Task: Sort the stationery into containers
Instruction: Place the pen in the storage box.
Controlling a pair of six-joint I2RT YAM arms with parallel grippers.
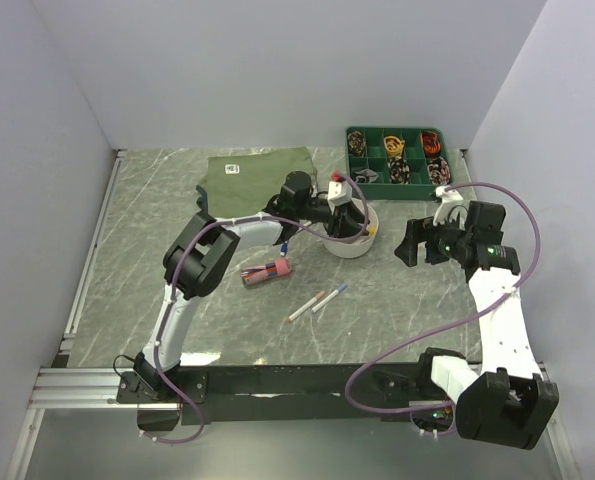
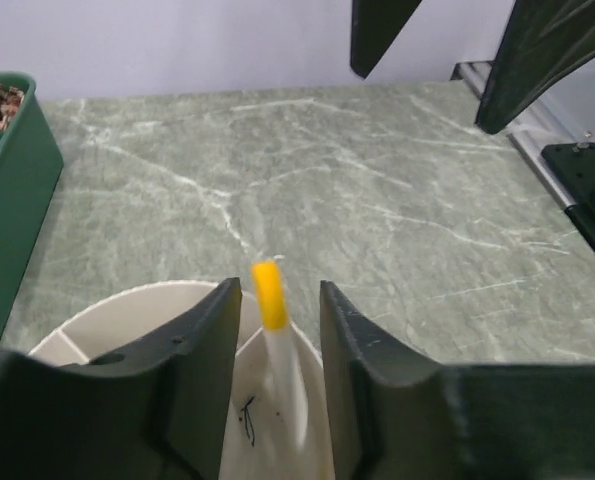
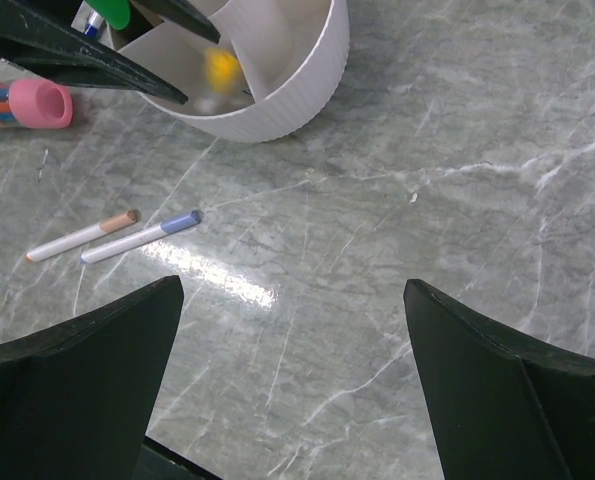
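- My left fingers (image 1: 347, 214) hang directly over the white tub (image 1: 363, 250). They are spread, with a gap on each side of the yellow-capped pen (image 2: 267, 292) that stands between them, so they do not pinch it.
- That pen's lower end is down inside the tub, next to a divider. Its cap is blurred in both wrist views and my own fingers hide the tub's floor, so I cannot tell whether it rests on the bottom.
- My right fingers (image 1: 409, 244) are spread wide and hold nothing. They hover to the right of the tub, apart from it.
- At the tub's left rim a green cap (image 3: 112, 12) with something blue beside it is cut off by the frame edge. I cannot tell which compartment it is in.
- On the counter (image 1: 397, 310), on the near side of the tub, the brown-capped pen (image 3: 82, 236) and the blue-capped pen (image 3: 142, 238) lie close together, almost parallel.
- Left of the tub a thick pink-ended tube (image 3: 32, 103) lies on its side.
- Behind the tub to the right is the green tray (image 1: 397, 155), and behind it to the left is the olive shirt (image 1: 252, 170), partly hidden by my left arm.
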